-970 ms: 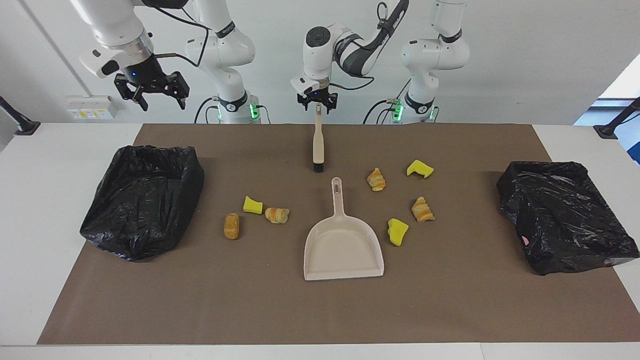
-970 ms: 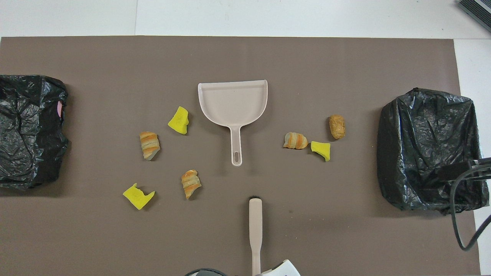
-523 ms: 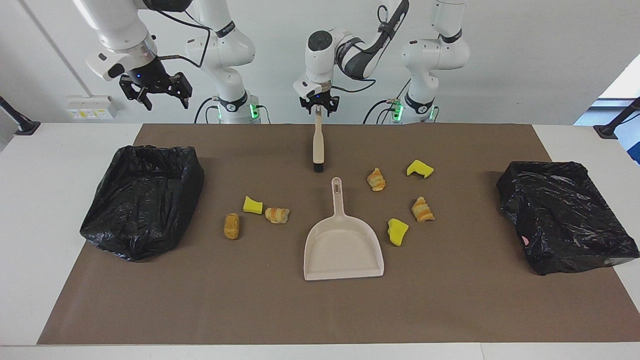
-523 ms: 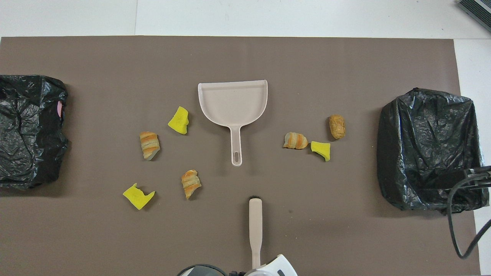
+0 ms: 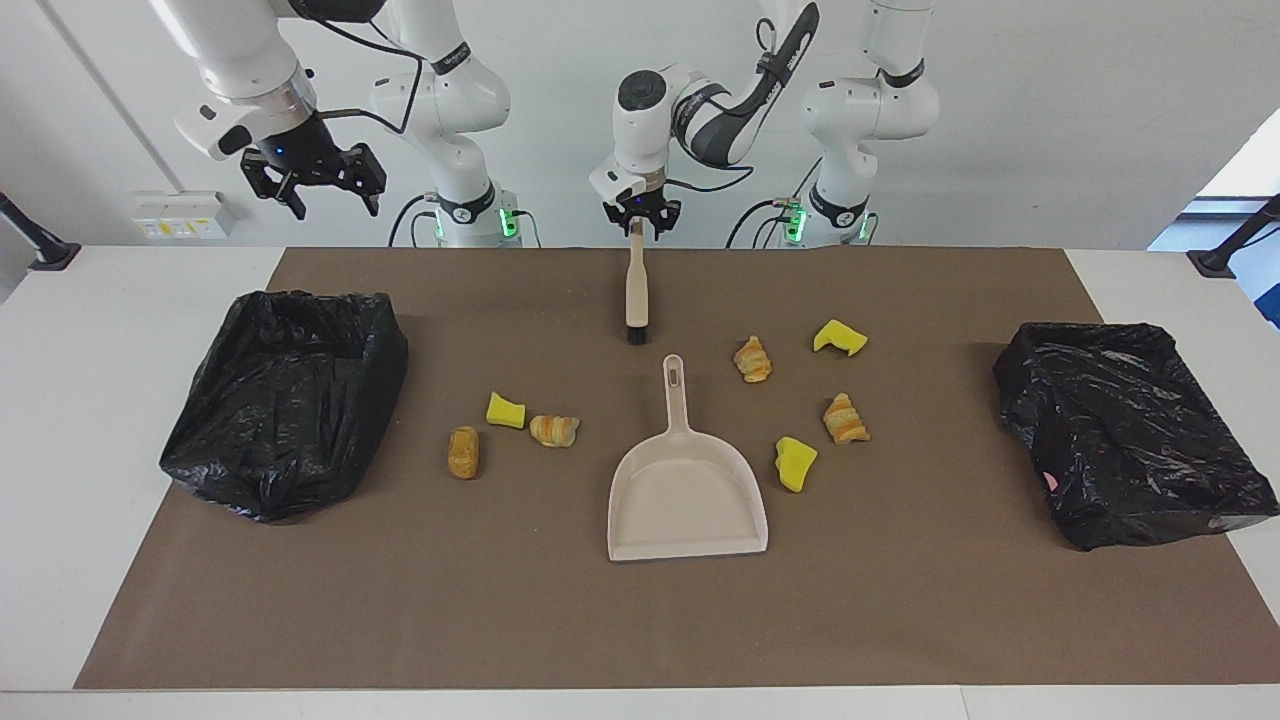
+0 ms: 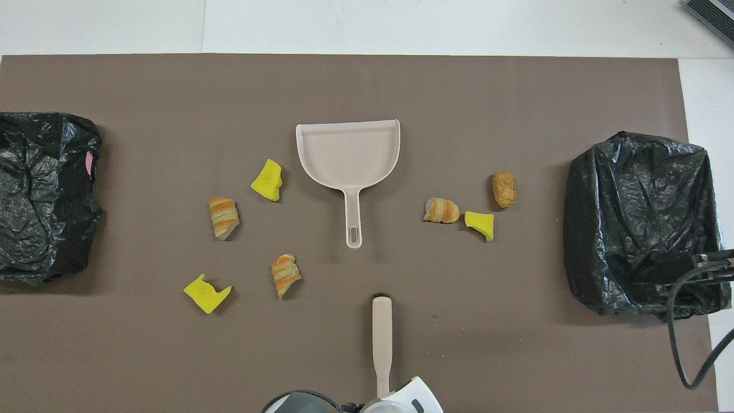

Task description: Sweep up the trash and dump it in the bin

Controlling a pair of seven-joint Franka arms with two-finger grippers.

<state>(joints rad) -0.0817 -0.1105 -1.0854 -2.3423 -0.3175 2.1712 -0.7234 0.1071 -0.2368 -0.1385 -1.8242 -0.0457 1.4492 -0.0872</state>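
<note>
The right gripper [image 5: 312,182] hangs high in the air over the table edge at its own end, above the bin [image 5: 285,400] there, fingers spread apart and holding nothing. The left gripper [image 5: 641,217] is down at the middle of the robots' edge of the mat [image 5: 900,600], wrist pointing straight down, right at the handle tip of the brush [image 5: 635,290]; I cannot tell whether its fingers are pressed on the handle or just around it.

Seven pieces of trash lie loose on the mat. Three are yellow foam chunks: one [image 5: 505,410] touching a pastry toward the right arm's end, one [image 5: 795,463] just beside the dustpan [image 5: 685,490], one [image 5: 840,337] nearer the robots toward the left arm's end. Three are striped pastries [image 5: 554,430] [image 5: 752,359] [image 5: 845,419]. One is a bread roll [image 5: 463,452], near the first chunk and farther from the robots. None is in the dustpan.

There is one brush, lying flat with its black bristles pointing away from the robots, in line with the dustpan's handle but apart from it. There is one dustpan, mouth facing away from the robots, between the two groups of trash. There are two black-lined bins, the second [image 5: 1130,430] at the left arm's end. Nothing lies between the brush and the nearest pastry.
</note>
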